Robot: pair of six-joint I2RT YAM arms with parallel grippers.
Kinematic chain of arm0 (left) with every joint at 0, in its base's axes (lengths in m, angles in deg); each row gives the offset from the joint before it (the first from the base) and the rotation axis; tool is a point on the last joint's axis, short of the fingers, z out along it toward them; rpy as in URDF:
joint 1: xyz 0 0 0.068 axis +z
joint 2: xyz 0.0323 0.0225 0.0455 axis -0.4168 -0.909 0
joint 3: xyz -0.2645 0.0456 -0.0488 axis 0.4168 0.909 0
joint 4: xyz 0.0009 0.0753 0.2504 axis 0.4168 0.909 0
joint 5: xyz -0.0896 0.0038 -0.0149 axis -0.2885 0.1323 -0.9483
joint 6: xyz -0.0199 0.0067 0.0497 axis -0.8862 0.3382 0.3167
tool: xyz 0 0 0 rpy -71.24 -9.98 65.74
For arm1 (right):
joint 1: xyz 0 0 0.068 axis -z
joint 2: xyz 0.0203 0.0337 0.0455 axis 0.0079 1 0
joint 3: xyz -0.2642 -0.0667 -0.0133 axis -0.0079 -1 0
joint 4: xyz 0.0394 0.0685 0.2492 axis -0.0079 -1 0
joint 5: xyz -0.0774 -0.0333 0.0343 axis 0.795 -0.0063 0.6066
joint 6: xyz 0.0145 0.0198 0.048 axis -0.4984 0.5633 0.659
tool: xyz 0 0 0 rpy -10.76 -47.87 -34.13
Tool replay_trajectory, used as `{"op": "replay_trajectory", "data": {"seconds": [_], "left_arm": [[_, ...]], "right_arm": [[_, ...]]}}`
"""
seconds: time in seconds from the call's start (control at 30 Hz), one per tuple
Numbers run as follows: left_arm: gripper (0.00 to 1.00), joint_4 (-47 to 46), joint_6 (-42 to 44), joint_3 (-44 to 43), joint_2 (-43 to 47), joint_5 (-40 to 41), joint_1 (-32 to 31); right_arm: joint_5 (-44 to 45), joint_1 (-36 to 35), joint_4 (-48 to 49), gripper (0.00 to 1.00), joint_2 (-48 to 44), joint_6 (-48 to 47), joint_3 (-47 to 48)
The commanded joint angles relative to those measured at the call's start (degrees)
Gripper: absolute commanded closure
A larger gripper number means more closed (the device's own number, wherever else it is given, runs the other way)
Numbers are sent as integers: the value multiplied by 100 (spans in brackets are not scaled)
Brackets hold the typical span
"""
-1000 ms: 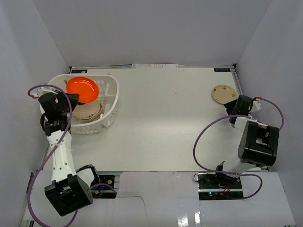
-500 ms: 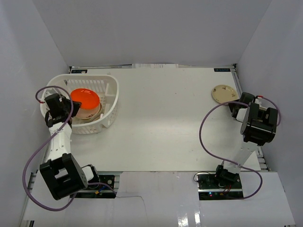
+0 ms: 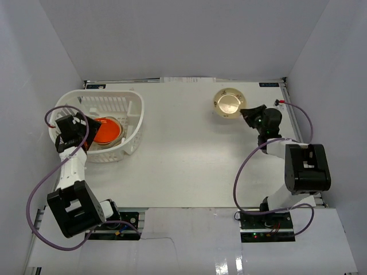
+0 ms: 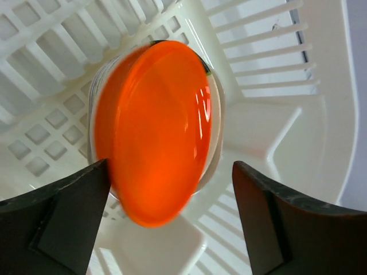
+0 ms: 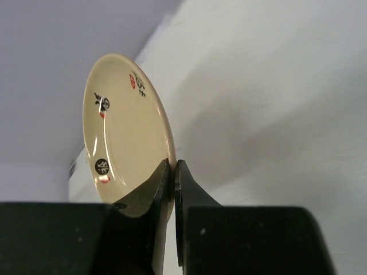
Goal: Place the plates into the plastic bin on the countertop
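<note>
An orange-red plate [image 3: 105,130] [image 4: 155,129] lies tilted inside the white plastic bin [image 3: 133,106] [image 4: 269,132], on top of a pale plate [image 4: 215,120] whose rim shows beneath it. My left gripper [image 3: 86,130] [image 4: 169,200] stands open over the bin's left side, its fingers either side of the orange-red plate and not holding it. My right gripper [image 3: 248,113] [image 5: 173,172] is shut on the rim of a cream plate [image 3: 228,102] [image 5: 123,132] with small printed marks, held up above the countertop [image 3: 195,149] at the back right.
White walls enclose the countertop on three sides. The bin's slotted walls [image 4: 51,51] rise close around my left fingers. Purple cables [image 3: 246,166] loop from both arms near the front edge.
My left gripper opened and let the orange-red plate drop into the bin. My right gripper shut on the cream plate, lifted it and carried it left from the far right edge.
</note>
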Motion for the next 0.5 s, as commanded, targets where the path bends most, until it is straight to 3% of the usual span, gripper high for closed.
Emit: {"op": "replay_trajectory", "data": {"seconds": [0.0, 0.17, 0.3, 0.47], "left_arm": [[2, -4, 180, -164, 23, -247, 26], [2, -31, 462, -524, 541, -1117, 9], [2, 119, 471, -674, 1051, -1609, -17], [2, 608, 628, -577, 1570, -2139, -219]], "right_arm": [[-418, -741, 809, 92, -618, -172, 153], [-972, -1980, 203, 92, -900, -726, 1101], [-1149, -2972, -35, 92, -629, -788, 1761], [-1097, -3721, -141, 92, -145, -717, 2437]]}}
